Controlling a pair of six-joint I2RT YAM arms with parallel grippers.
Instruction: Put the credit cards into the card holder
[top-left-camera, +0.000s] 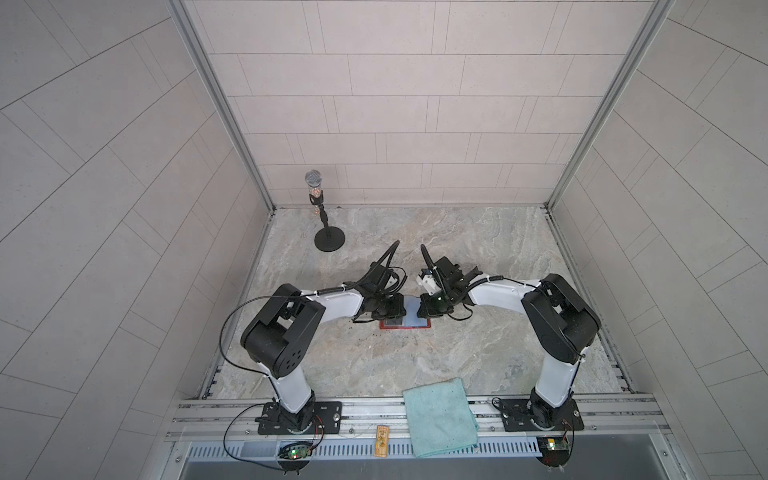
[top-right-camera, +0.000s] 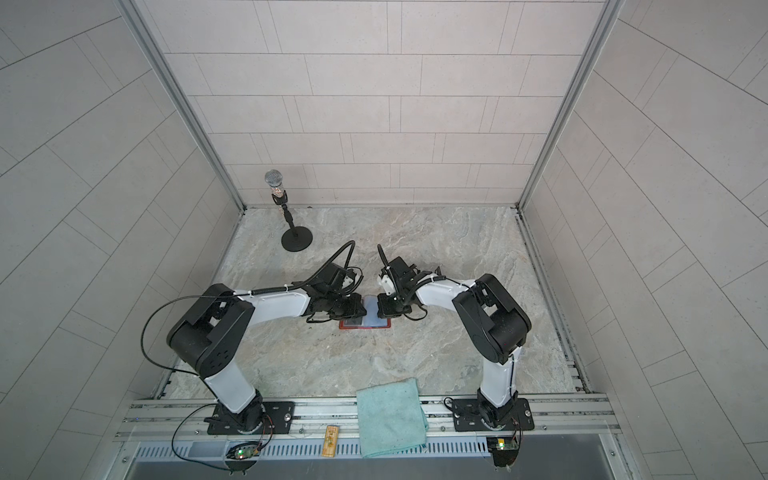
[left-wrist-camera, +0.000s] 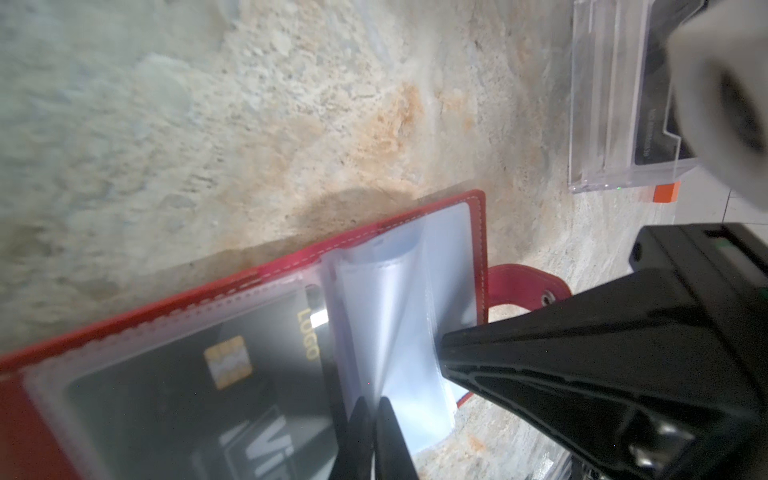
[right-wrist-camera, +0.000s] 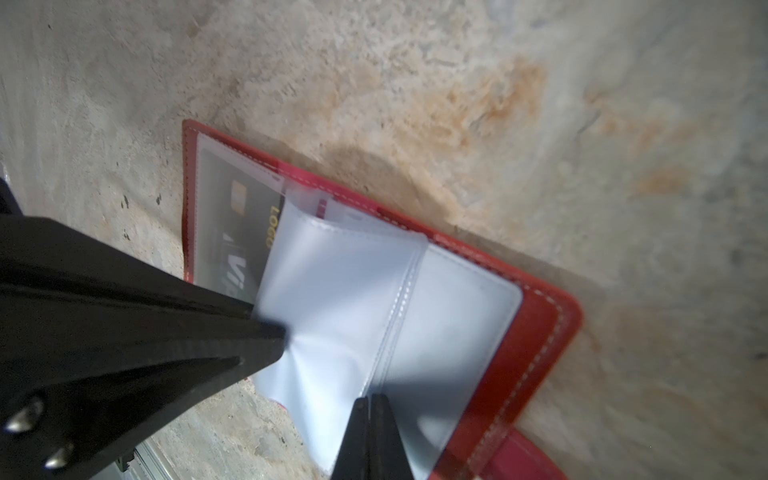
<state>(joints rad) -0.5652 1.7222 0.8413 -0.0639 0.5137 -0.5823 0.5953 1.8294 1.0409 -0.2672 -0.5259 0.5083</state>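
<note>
The red card holder (top-left-camera: 405, 328) (top-right-camera: 365, 328) lies open on the marble table between both grippers. A black credit card (left-wrist-camera: 166, 399) (right-wrist-camera: 232, 232) with a gold chip sits inside its left-hand clear sleeve. My left gripper (left-wrist-camera: 376, 401) (right-wrist-camera: 282, 332) is shut on the edge of a loose clear sleeve leaf (right-wrist-camera: 332, 299), which puckers at the pinch. My right gripper (right-wrist-camera: 370, 398) (left-wrist-camera: 444, 353) is shut on the same leaf, at the seam over the right half (right-wrist-camera: 457, 332). The snap tab (left-wrist-camera: 523, 286) sticks out beside it. Other credit cards are out of view.
A microphone on a stand (top-left-camera: 320, 216) is at the back left. A teal cloth (top-left-camera: 440, 415) and a small wooden piece (top-left-camera: 381, 441) lie on the front rail.
</note>
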